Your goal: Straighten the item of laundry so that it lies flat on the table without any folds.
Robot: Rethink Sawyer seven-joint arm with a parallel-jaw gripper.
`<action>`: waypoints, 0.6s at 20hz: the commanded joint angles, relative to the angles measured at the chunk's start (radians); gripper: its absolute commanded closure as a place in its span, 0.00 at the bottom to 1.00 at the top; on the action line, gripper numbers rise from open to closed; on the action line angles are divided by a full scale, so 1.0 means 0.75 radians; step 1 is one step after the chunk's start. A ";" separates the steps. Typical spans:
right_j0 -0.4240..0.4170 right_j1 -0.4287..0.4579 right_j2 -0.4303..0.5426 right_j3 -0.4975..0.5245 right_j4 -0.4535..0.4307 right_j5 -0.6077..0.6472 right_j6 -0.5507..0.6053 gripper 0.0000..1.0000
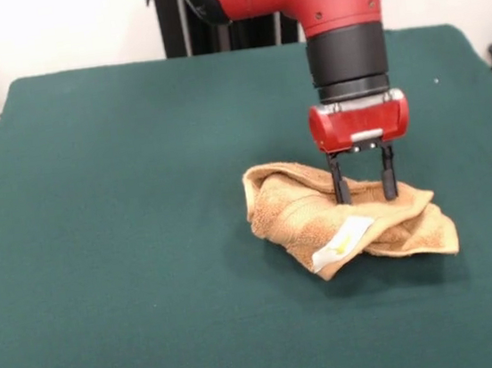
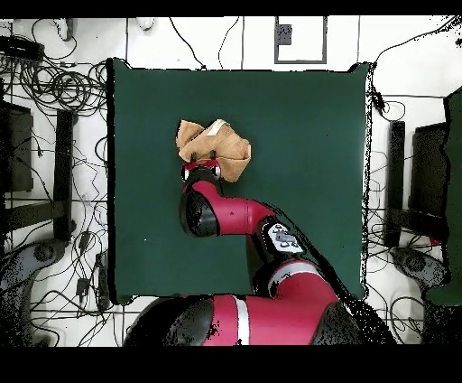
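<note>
The tan terry-cloth towel [image 1: 340, 217] lies crumpled and folded over itself on the dark green table [image 1: 123, 208], right of centre in the front view. Its white-yellow tag [image 1: 343, 242] shows at the near edge. My gripper [image 1: 366, 194] hangs tilted over the towel's far part. Its two black fingers [image 1: 339, 181] stand apart, open, with their tips at the cloth's upper surface. Cloth shows between them. In the overhead view the towel [image 2: 217, 144] lies in the table's upper left part, with the gripper's red head [image 2: 202, 169] at its lower edge.
The green table [image 2: 298, 181] spreads wide around the towel on all sides. Cables and stands [image 2: 54, 108] lie on the floor beyond the table's edges. My arm [image 2: 235, 221] reaches in from the bottom of the overhead view.
</note>
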 commanded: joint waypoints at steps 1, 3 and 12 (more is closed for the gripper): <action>0.025 0.040 0.177 0.070 0.102 0.061 0.382 0.00; 0.016 0.018 0.195 0.088 0.105 0.064 0.394 0.00; -0.020 -0.060 0.255 0.156 0.113 0.069 0.415 0.00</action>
